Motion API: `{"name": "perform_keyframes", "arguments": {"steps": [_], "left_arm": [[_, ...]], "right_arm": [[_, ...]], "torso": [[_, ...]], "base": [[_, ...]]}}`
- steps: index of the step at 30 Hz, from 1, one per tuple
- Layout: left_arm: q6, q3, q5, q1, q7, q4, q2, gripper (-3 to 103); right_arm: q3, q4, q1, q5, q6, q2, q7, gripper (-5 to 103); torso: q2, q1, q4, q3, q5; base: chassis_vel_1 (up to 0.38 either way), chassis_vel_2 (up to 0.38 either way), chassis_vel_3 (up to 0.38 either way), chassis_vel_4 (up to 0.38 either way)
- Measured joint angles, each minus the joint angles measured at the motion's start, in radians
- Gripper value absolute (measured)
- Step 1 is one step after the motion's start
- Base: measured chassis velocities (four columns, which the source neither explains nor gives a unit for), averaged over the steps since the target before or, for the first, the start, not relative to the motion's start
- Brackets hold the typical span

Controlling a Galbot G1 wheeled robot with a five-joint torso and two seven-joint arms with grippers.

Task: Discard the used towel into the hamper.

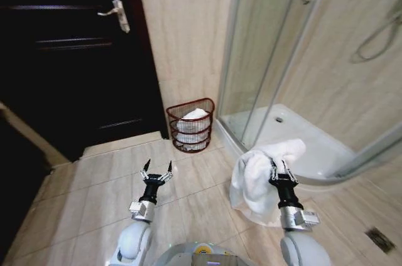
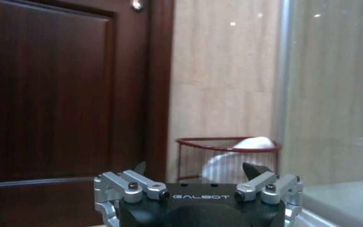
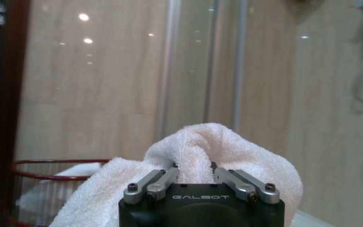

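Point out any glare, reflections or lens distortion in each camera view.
Head view: wide-angle bending, the door and shower glass lean outward. Left wrist view: small light spots on the tiled wall above the hamper, with a pale sheen on the glass. Right wrist view: several bright ceiling-light reflections on the tiles beyond the towel held by the right pincer.

White cloth (image 1: 190,122) fills the hamper (image 1: 191,125), its lower part masked by mesh. The towel (image 3: 194,161) covers the right gripper's fingertips. At lower right, a floor drain (image 1: 380,239) is partly cropped.
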Motion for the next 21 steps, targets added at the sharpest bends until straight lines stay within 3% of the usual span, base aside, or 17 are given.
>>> {"name": "perform_keyframes", "arguments": {"steps": [10,21], "left_arm": [[-0.031,0.019,0.015,-0.011,-0.047,0.021,-0.002,100],[-0.022,0.018,0.011,-0.009,-0.048,0.027,0.001,100]], "right_arm": [[0.001,-0.012,0.010,-0.006,-0.021,-0.005,0.002,14],[-0.004,-0.021,0.017,-0.003,-0.015,-0.001,-0.003,14]], "torso": [[0.000,0.000,-0.0002,0.000,0.0000],[0.000,0.000,0.0003,0.000,-0.0003]], "base": [[0.060,0.055,0.057,0.066],[0.129,0.123,-0.122,-0.118]]}}
